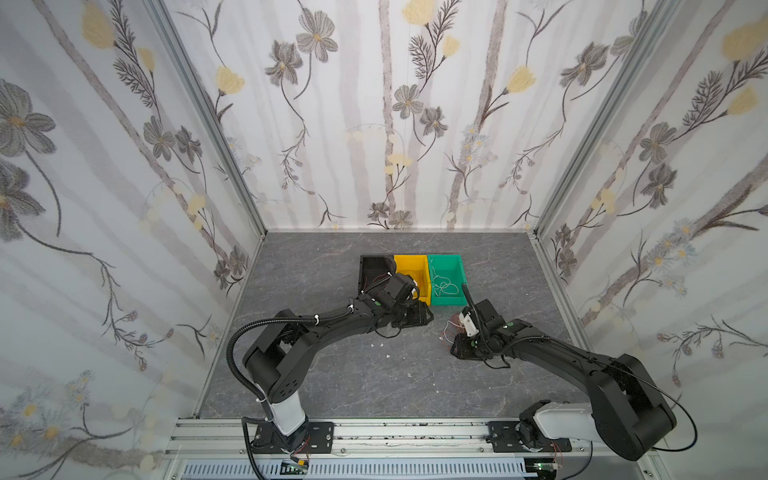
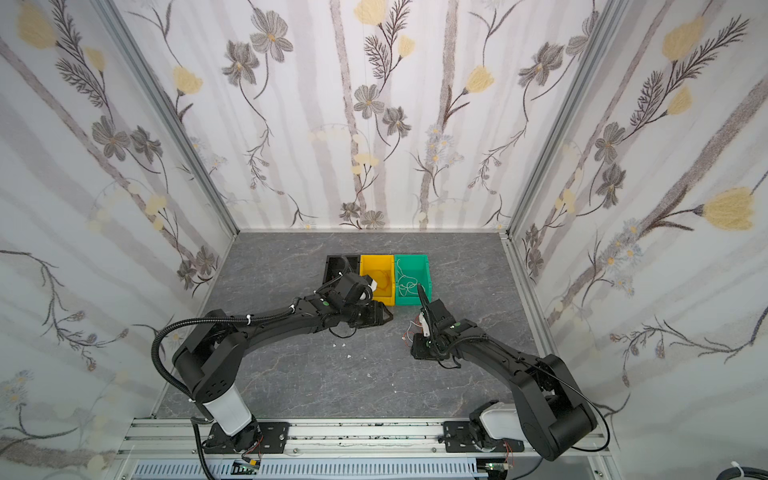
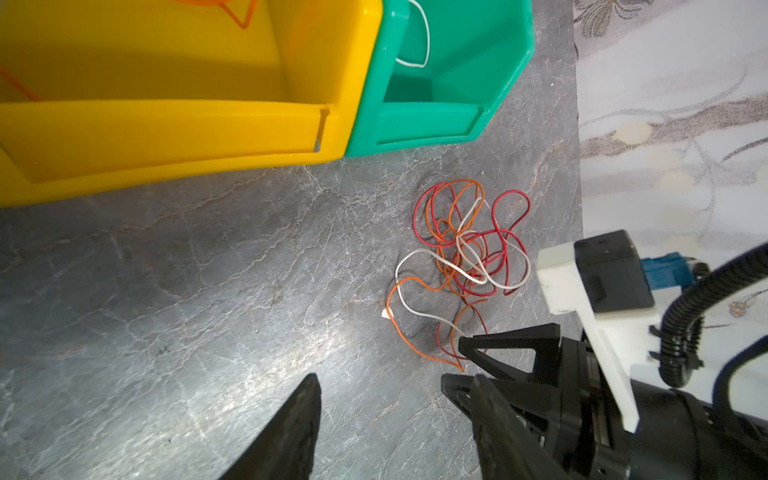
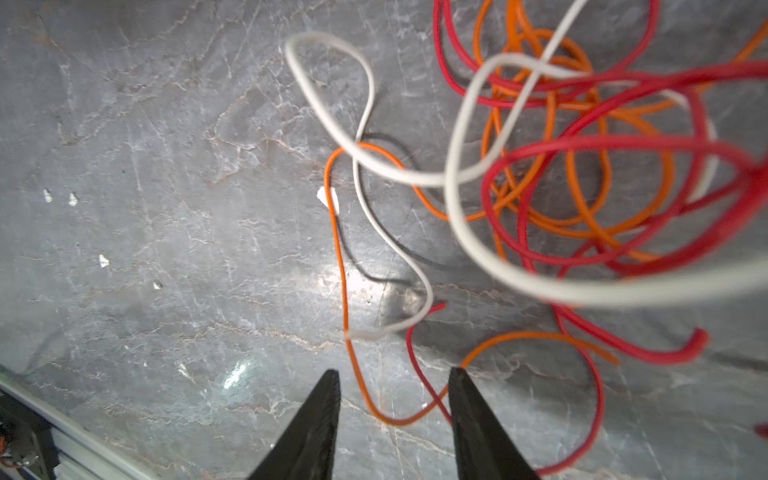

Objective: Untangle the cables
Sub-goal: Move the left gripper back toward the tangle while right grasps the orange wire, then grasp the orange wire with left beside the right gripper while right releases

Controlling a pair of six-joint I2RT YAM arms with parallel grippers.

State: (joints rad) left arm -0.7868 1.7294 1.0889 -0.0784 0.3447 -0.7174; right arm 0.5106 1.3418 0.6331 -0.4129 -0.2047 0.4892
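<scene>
Right tool (image 4: 395, 372) has its jaws spread just above the grey worktop (image 4: 166, 249). Loose orange and red strands lie between the tips, not pinched. Left tool (image 3: 395, 378) is spread wide and empty. Tangled red, orange and white cables (image 3: 469, 249) rest on the worktop, at 6 o'clock from the green bin (image 1: 446, 301) in a top view.

Paired high overhead views; right wrist camera close above the cables, left one farther off
</scene>
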